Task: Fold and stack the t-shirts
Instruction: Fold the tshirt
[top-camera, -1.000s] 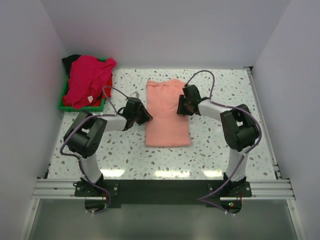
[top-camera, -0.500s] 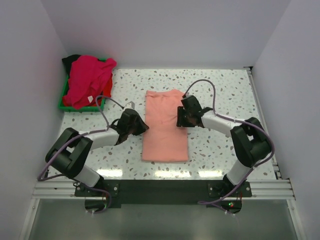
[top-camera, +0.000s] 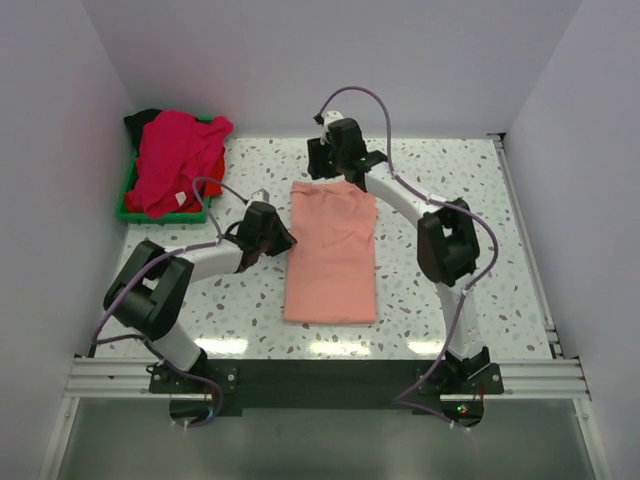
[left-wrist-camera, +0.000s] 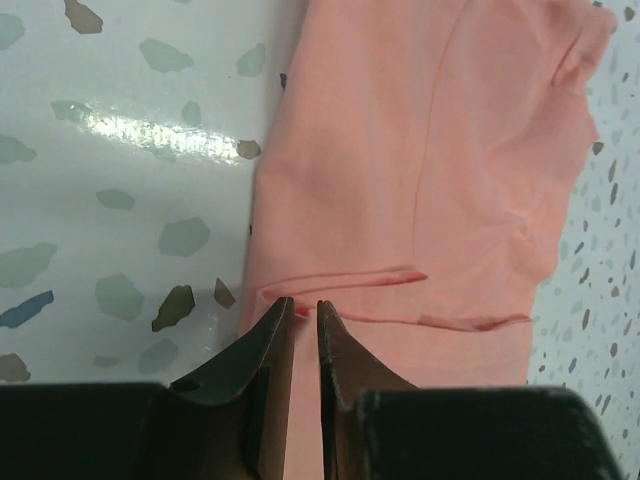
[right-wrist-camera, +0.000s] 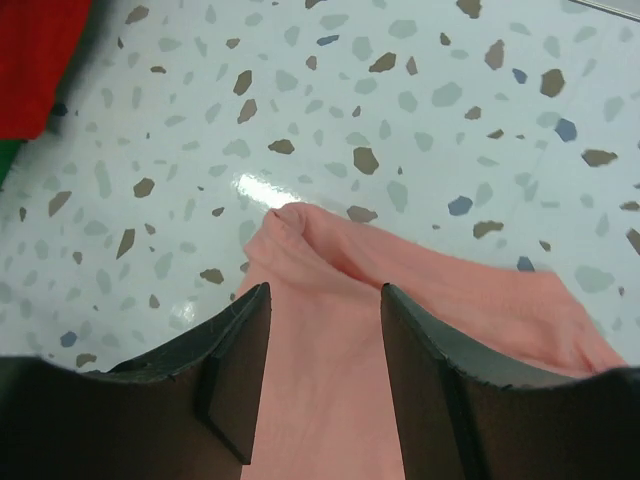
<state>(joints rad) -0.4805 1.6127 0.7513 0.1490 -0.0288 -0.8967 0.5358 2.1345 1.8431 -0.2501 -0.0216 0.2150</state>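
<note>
Your left pincer (left-wrist-camera: 305, 308) has its jaws a thin slit apart. The tips sit right at the long edge of the salmon-pink t-shirt (left-wrist-camera: 430, 180), and no cloth shows nipped between them. Just ahead of the tips a tucked sleeve makes a crease. It probably waits there to pin or lift that side.

Your right pincer (right-wrist-camera: 325, 290) stands wide apart, straddling the shirt's far corner from above with nothing gripped. That placing suits taking the far end for a crosswise fold, since the shirt already lies as a long flat strip on the table (top-camera: 500, 250).

Nothing rests on the strip. Mind your right arm, which runs close along the strip's edge and could drag it. Well out beyond the left pincer, away from the strip, the green tray (top-camera: 128, 195) holds a magenta-pink t-shirt (top-camera: 175, 160) heaped over a red t-shirt (top-camera: 214, 183), none yet folded.
</note>
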